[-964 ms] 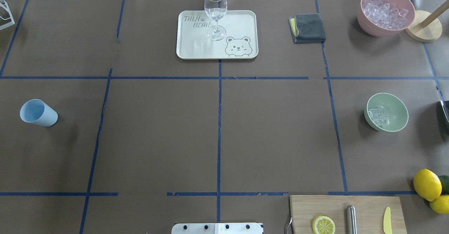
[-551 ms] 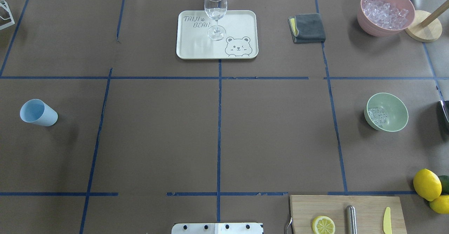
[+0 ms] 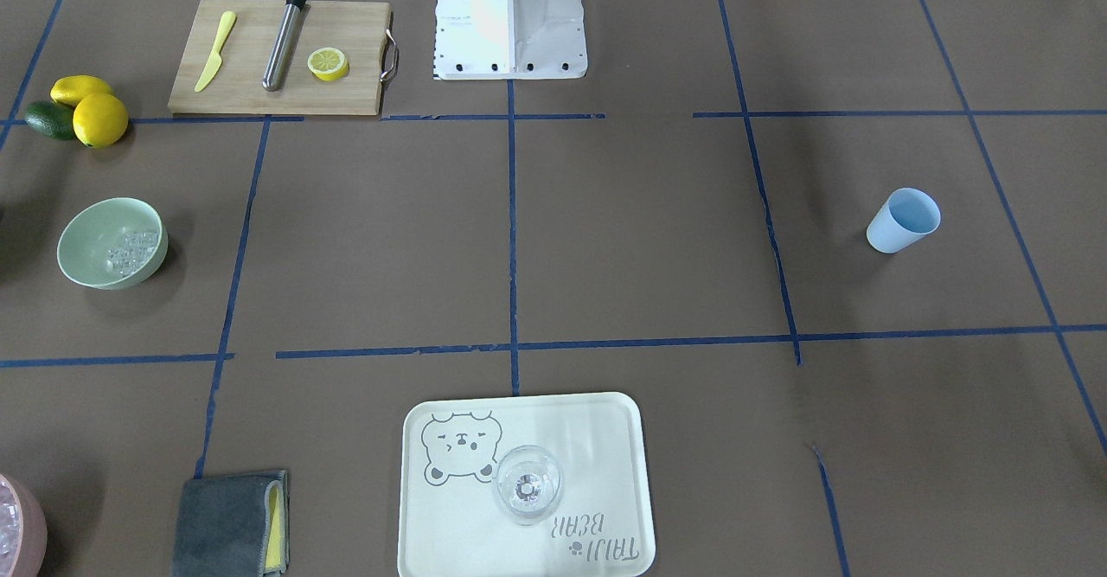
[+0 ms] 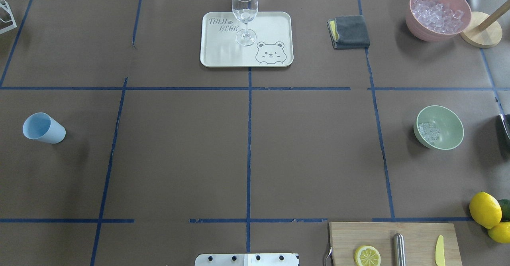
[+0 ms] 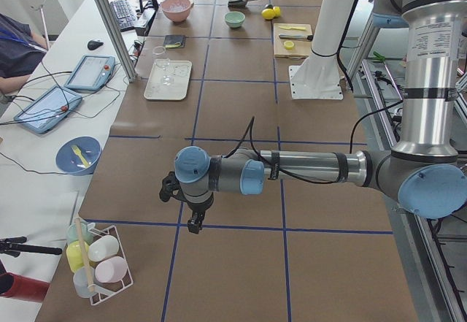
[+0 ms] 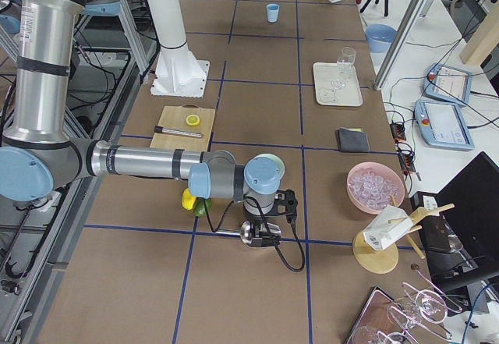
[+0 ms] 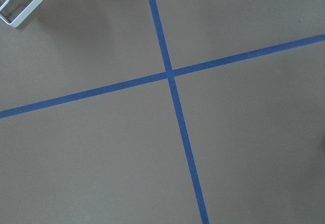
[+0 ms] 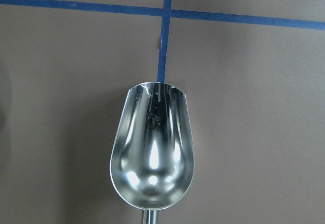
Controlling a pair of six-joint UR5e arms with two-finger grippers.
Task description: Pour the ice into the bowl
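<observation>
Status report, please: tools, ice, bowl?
Left tool, right tool: open or shut, cannot tell. Scoop at right tool, empty. Ice in bowl. Nothing over the bowl.

No visible change.
Overhead view: the ice [image 4: 429, 132] in the bowl [image 4: 451, 127] lies exactly as one second ago.

This is a robotics lab. The long table [image 5: 233, 110] is papered brown and gridded with blue tape [image 4: 249, 138], with a white robot pedestal [image 3: 508, 15] at the top centre of the front-facing view. In the upper left of the left side view, a white bench beside an aluminium frame post [image 5: 111, 23] holds tablets [image 5: 90, 71] and a keyboard [image 5: 120, 14].
</observation>
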